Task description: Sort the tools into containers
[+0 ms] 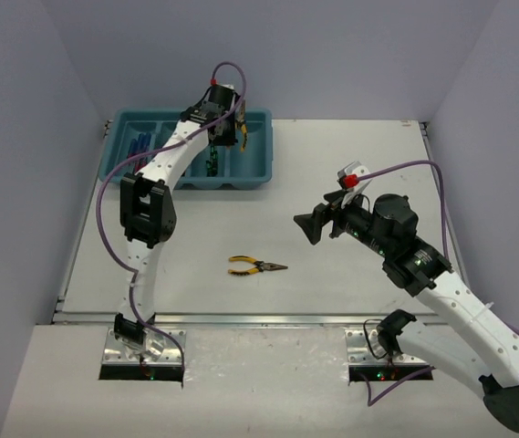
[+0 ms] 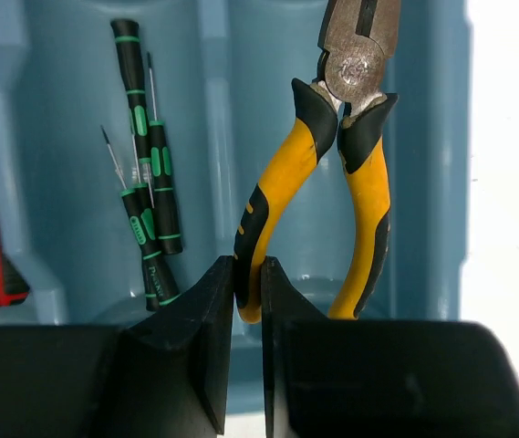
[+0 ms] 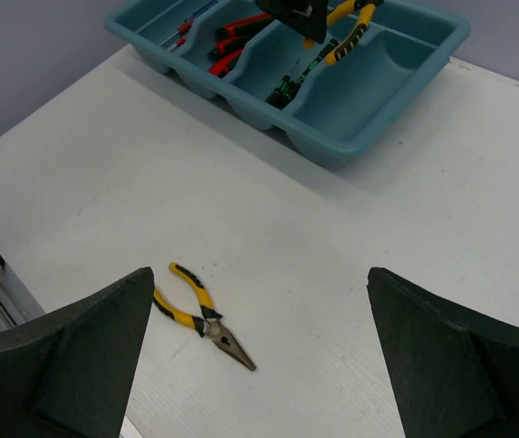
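Left claw (image 2: 248,276) clenched on one handle of yellow-handled metal pliers (image 2: 355,137) | nose away from claw, axis along teal plastic compartment (image 2: 268,55)

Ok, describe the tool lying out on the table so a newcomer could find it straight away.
From the teal tray at the table's far left, come toward the near edge: the loose pliers lie alone on the white tabletop. Yellow-and-black handles, the only tool outside the tray; the matching held pliers hang in the left gripper over it.

One yellow-handled pliers (image 1: 256,265) lies on the table (image 1: 350,151); a second pair (image 2: 355,73) hangs over the teal tray's (image 1: 241,180) right-end compartment (image 2: 268,55).
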### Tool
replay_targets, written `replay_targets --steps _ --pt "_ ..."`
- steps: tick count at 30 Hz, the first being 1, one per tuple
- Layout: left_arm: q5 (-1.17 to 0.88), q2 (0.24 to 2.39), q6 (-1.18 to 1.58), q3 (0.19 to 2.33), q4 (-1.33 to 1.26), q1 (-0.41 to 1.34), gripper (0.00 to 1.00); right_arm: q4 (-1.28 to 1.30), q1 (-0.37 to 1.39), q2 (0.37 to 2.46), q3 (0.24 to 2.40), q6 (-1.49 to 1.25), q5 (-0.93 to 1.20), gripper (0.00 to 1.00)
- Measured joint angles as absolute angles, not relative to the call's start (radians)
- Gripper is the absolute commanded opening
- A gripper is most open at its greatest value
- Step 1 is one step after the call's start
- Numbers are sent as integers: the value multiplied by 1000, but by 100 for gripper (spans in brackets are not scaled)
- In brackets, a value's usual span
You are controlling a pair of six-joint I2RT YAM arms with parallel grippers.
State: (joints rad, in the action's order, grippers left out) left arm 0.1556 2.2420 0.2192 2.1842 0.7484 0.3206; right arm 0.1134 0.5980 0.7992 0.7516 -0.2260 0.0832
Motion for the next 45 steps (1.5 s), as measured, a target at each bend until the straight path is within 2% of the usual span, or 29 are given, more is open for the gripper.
replay_targets --steps 4,6,10,14,15,16,22,28,36,39,42,45 --pt "118 2307 229 2194 758 314 0 114 598 810 750 -226 83 99" --pt "94 2325 236 2198 760 315 8 114 598 814 750 -226 83 99" --pt "60 2331 245 2199 756 315 14 114 598 822 750 -225 83 99" --pt "39 2331 258 2199 741 315 42 115 598 829 750 -221 80 99" --pt "35 2331 265 2199 733 316 54 115 598 830 750 -220 80 99" --pt "32 2330 268 2199 724 318 73 115 598 831 750 -219 79 99" --pt "43 2271 268 2150 689 328 100 117 598 832 750 -211 77 99" --pt "75 2050 216 2033 659 371 100 125 598 831 750 -204 75 99" --pt "165 1649 18 1593 705 617 100 166 598 782 749 -175 40 99" --pt "177 1620 -66 1370 745 693 100 166 598 712 743 -158 22 99" --pt "184 1677 -132 1216 782 717 99 156 598 664 743 -143 17 99" --pt "184 1758 -177 1162 791 719 91 151 598 660 742 -130 23 99"
